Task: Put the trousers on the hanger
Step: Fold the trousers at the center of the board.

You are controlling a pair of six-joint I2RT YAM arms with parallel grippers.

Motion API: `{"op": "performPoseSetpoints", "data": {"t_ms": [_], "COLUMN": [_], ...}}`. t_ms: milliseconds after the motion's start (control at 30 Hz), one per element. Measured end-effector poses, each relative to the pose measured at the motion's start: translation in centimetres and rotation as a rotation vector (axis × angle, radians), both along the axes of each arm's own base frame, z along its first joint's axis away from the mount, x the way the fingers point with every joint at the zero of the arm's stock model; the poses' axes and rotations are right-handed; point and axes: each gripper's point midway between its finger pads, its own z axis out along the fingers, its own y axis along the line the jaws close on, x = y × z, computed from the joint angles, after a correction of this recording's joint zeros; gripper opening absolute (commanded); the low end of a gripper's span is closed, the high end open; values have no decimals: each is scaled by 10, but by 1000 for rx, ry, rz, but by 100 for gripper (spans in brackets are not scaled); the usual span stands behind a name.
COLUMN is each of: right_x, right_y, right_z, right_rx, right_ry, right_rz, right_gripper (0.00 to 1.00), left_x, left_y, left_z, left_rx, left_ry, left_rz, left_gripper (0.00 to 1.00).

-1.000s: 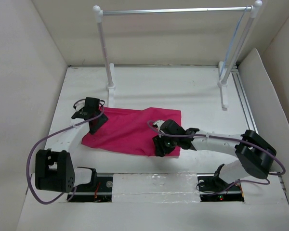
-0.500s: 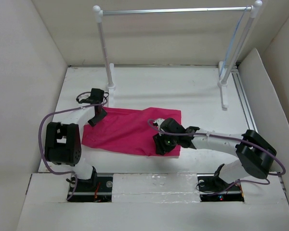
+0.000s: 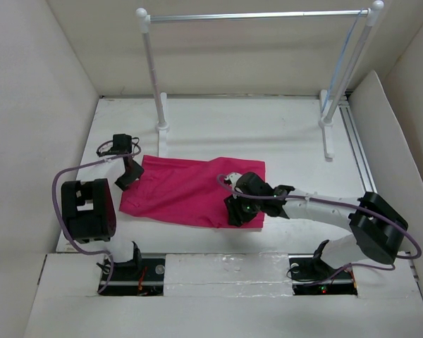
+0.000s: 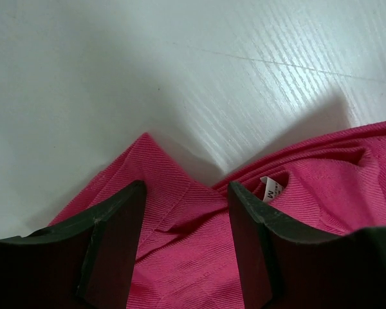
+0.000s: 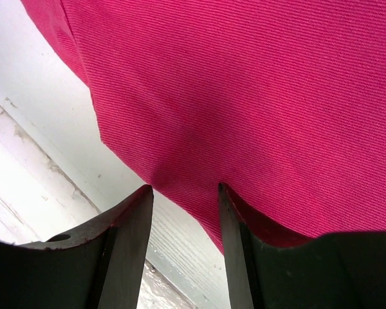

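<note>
Two grippers down at the cloth, neither closed on it.

- The trousers lie flat and folded across the middle of the counter, nearer its front edge than its back.
- Left gripper is at the cloth's left end. Its wrist view shows the fingers spread wide over a cloth corner, with a small white size label just beside the right finger. Nothing is pinched.
- Right gripper is at the front-right corner of the cloth. Its fingers are parted, pointing down over the cloth's front hem, and hold nothing.
- A thin pale line slanting down by the right post of the rack, near the back-right corner, is probably the hanger; it is too slender to be sure. It is well apart from the trousers.

Step in hand: lining up a two-point pickup, still early in the task.

Next move calls for lowering until each finger pair straddles a fold, then closing. Floppy cloth may slip, so a deep bite is needed.
</note>
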Motion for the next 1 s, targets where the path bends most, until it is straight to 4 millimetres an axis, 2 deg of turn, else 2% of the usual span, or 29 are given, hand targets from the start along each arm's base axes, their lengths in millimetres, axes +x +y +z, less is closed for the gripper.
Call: {"op": "performPoseSetpoints", "data": {"t_ms": [133,200,233,267,300,333,500,567,667,867,933,1000], "right_x": [-1,-1,-2,-2,-1,-1,6,11,17,28,32,36], "right_y": [1,1,1,1,1,1,-4,-7,-13,-22,-24,-25], "right_z": [0,0,0,0,1,1,1,2,1,0,-2,-5], "right_rx": [3,3,3,4,6,7,10,12,14,14,14,14], "right_ry": [-2,-5,-6,-7,-8,-8,-15,-18,-21,-27,-24,-22], "right_rz": [18,26,30,34,37,41,35,26,14,-8,-16,-22], "right_gripper": [51,51,51,51,50,50,51,50,51,51,50,51], "left_x": [-4,-7,-9,-10,-9,-9,-9,-11,-9,22,29,33], "left_y": [1,2,3,4,4,5,4,3,-2,-16,-19,-21], "left_z": [-4,-6,-8,-10,-13,-13,-10,-3,25,117,133,139], "left_rx": [11,18,22,26,26,32,31,31,34,-2,-14,-23], "left_ry": [21,38,50,60,67,77,80,69,14,-232,-280,-299], "left_rz": [-1,3,7,11,14,13,15,11,-4,-44,-52,-65], "left_gripper": [50,46,34,13,3,0,0,0,0,0,0,0]}}
